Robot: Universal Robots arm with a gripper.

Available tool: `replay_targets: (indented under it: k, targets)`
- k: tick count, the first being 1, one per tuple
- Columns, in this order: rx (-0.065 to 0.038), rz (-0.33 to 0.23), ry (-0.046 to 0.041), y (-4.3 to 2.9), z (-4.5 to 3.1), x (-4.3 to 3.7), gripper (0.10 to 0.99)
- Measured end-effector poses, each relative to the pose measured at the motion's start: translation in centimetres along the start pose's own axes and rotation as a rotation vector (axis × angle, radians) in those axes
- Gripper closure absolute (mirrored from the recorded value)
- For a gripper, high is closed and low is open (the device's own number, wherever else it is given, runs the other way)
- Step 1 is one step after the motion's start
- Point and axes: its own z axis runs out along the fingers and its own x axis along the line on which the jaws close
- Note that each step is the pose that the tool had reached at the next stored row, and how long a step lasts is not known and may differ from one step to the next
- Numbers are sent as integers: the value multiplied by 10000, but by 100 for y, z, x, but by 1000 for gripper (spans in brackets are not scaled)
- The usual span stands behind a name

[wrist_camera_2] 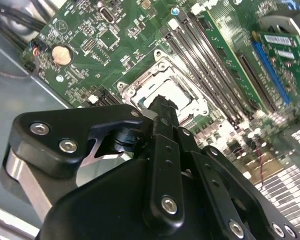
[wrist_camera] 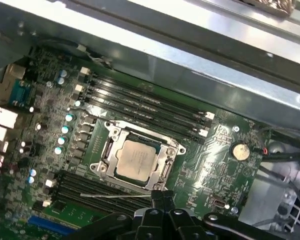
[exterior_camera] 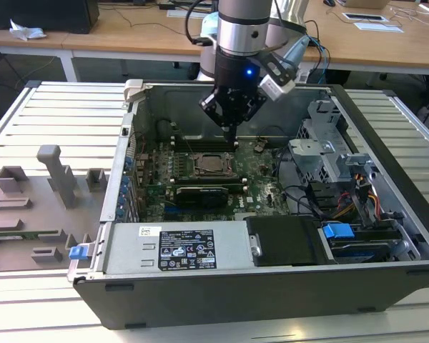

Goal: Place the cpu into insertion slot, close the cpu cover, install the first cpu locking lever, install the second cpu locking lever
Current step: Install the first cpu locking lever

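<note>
Beside insertion slot (wrist_camera: 109, 150), closed end effector (wrist_camera: 161, 196); cpu (wrist_camera: 135, 159) seated.

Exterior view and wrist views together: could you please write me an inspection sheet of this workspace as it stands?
Surface: slatted metal table carrying the open computer case.
Job's things: cpu seated in the insertion slot; cpu cover lies flat around it; a thin lever wire lies out over the memory slots.
Clutter: grey fixture blocks at the exterior view's left.
Grippers: gripper shut, nothing seen in it, tips down beside the slot.
Cables: bundle inside the case.
Surroundings: wooden desks behind.
</note>
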Motion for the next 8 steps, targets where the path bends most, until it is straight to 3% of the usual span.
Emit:
replay_targets:
  k: [8]
  targets:
    - [-6, 1736, 85, 0, 0, 0, 980]
